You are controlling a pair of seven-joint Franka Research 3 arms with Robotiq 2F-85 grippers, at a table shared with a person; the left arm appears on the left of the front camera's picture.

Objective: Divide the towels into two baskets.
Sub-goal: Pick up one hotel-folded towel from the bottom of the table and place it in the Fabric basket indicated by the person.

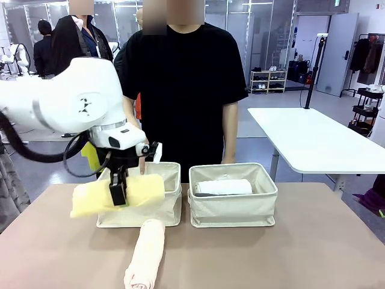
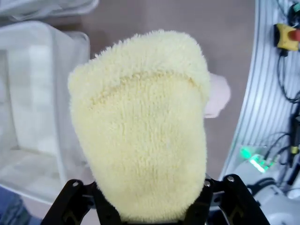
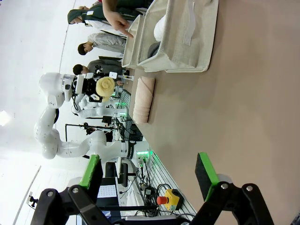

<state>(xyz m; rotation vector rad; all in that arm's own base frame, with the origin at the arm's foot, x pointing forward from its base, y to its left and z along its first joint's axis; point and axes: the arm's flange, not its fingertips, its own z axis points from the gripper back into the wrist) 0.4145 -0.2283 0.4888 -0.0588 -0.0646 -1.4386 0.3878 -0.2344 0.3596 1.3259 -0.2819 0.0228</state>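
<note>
The yellow towel [image 1: 144, 188] hangs level in the air across the front of the left basket [image 1: 168, 215], clamped at mid-length by the left pincer [image 1: 118, 195]. The pincer's black fingers cover the roll's middle, and the towel in turn hides most of that basket's inside. In the left wrist view the yellow towel [image 2: 140, 131] shows end-on as a fat, fuzzy terry loaf. Its base is sunk between the black jaws and its far end is in sight. Past its edge peeps a blurred tip of the pink towel [image 2: 218, 96]. That pink towel [image 1: 146, 253] lies on the tan worktop [image 1: 301, 241] just in front of the left basket, its near end cut off by the picture's bottom edge. The white towel [image 1: 222, 187] lies inside the right basket [image 1: 233, 209], only its top curve clear of the rim. Both baskets are soft cream canvas boxes with straight walls, side by side and slightly apart. The right pincer [image 3: 148, 171] stands wide and holds nothing, its green pads flat and bright. A person [image 1: 180, 78] in a black shirt stands behind the baskets, a finger pointing down at the left basket's rim.
</note>
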